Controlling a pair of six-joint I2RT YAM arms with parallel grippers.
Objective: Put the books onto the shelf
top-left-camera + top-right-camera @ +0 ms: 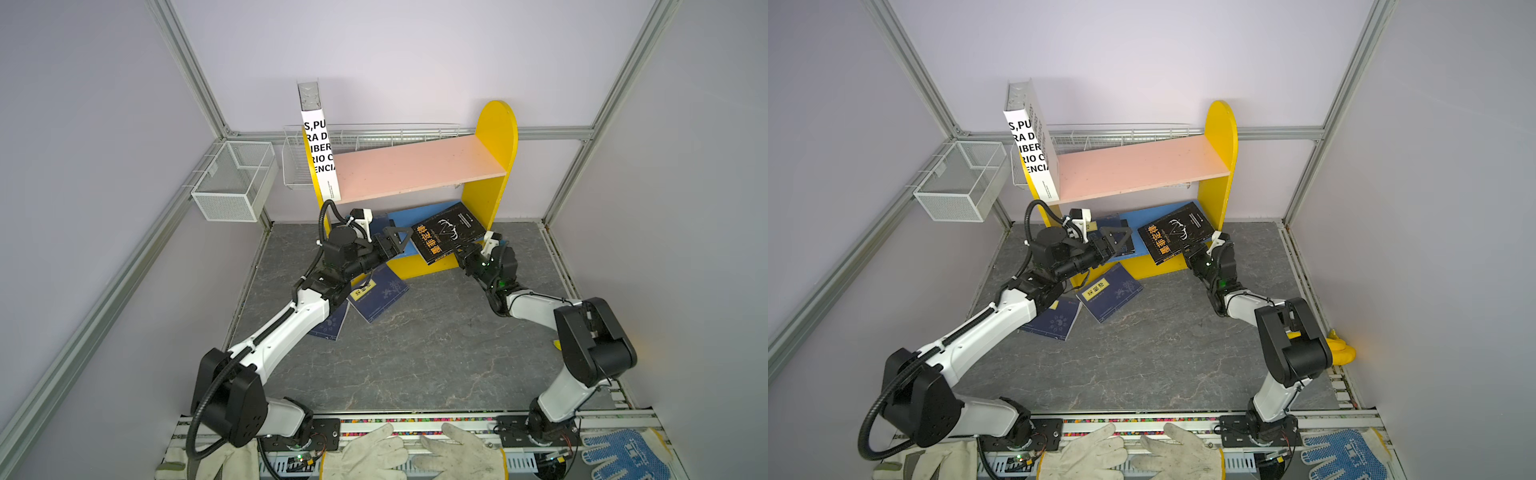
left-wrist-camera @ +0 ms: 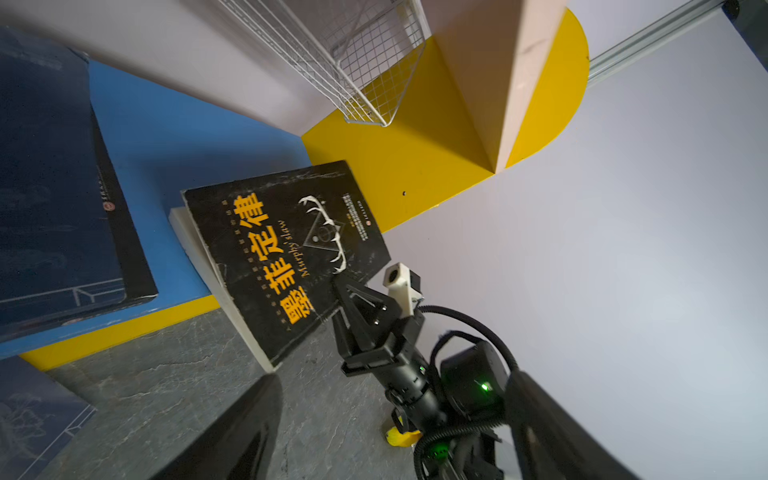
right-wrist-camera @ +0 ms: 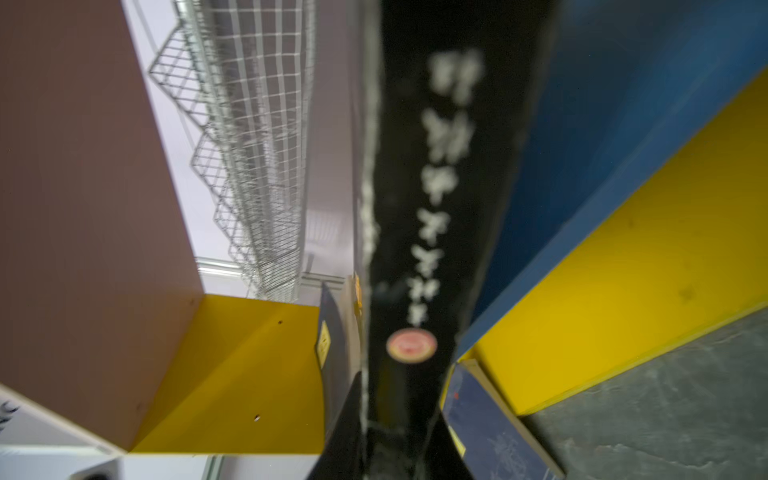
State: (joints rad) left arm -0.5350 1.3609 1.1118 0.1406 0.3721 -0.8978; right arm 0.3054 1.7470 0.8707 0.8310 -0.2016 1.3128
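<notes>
Black paperback with orange Chinese title (image 1: pixel 446 232) sits tilted over blue lower board (image 1: pixel 415 218) of yellow wooden shelf (image 1: pixel 496 137), right gripper (image 2: pixel 337 291) pinching its near edge, left gripper (image 1: pixel 402 240) spread just left.

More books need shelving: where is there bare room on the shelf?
The pink upper board is bare from the white book to the round-topped side. The blue lower board is crowded: navy book at one end, black book in the right gripper, a bare strip between.
</notes>
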